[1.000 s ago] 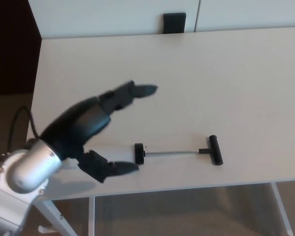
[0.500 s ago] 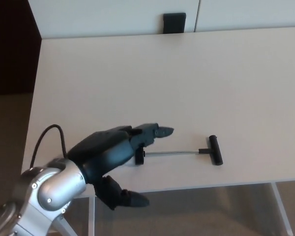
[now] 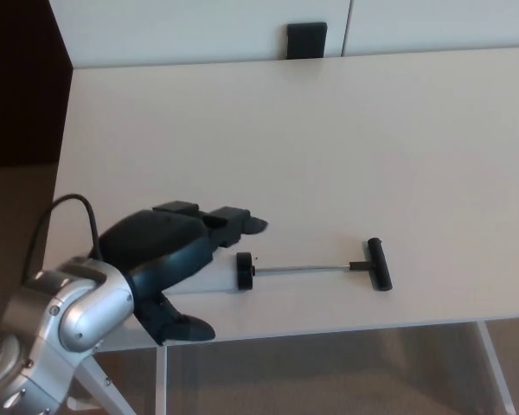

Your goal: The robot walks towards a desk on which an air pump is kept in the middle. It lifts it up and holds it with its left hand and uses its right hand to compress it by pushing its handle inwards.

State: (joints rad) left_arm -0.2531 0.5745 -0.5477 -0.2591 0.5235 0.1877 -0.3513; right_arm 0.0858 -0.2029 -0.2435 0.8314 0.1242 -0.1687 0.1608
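Soft, even light fills the scene, bright enough to wash the broad white matte desk top [image 3: 346, 147] almost featureless. Shadows are faint: a pale grey smudge lies on the desk just under the glossy black robot left hand [image 3: 169, 259], whose curved shell carries a dull sheen. The silver metal forearm casing [image 3: 69, 316] shows mild highlights. The upper left corner falls into deep darkness. Everything looks slightly soft, with low resolution and blurred edges.

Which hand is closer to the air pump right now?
Left. The left hand is over the air pump's barrel end, fingers spread around it. The right hand isn't in view.
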